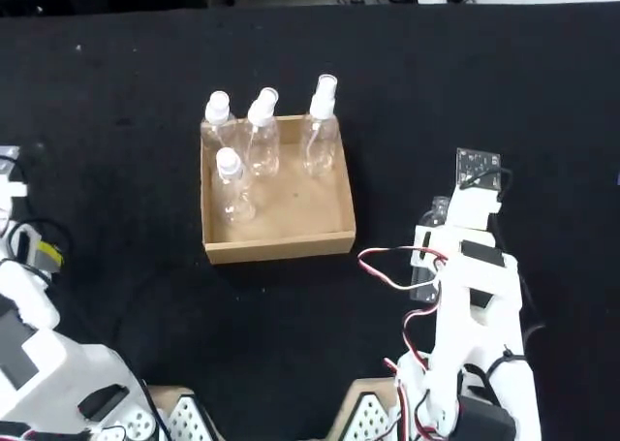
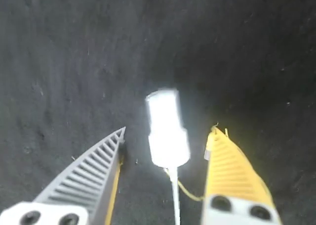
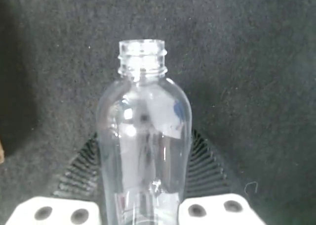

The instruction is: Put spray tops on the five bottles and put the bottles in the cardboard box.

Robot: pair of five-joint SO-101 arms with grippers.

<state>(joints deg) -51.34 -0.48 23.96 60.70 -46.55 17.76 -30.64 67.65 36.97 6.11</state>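
Note:
A clear bottle [image 3: 143,136] with a bare threaded neck and no top stands between the fingers of my right gripper [image 3: 144,136], which is shut on it. In the high view this bottle [image 1: 438,212] is held to the right of the cardboard box [image 1: 281,243]. Several bottles with white spray tops stand in the box; one [image 1: 232,184] is near its left wall and another [image 1: 322,121] in its far right corner. A loose white spray top [image 2: 167,131] with its thin tube lies on the black cloth between the spread fingers of my left gripper [image 2: 168,130], which is open.
A black cloth covers the whole table [image 1: 484,82]. The left arm [image 1: 29,296] stands at the table's left edge, well away from the box. Red and white wires [image 1: 387,267] loop beside the right arm.

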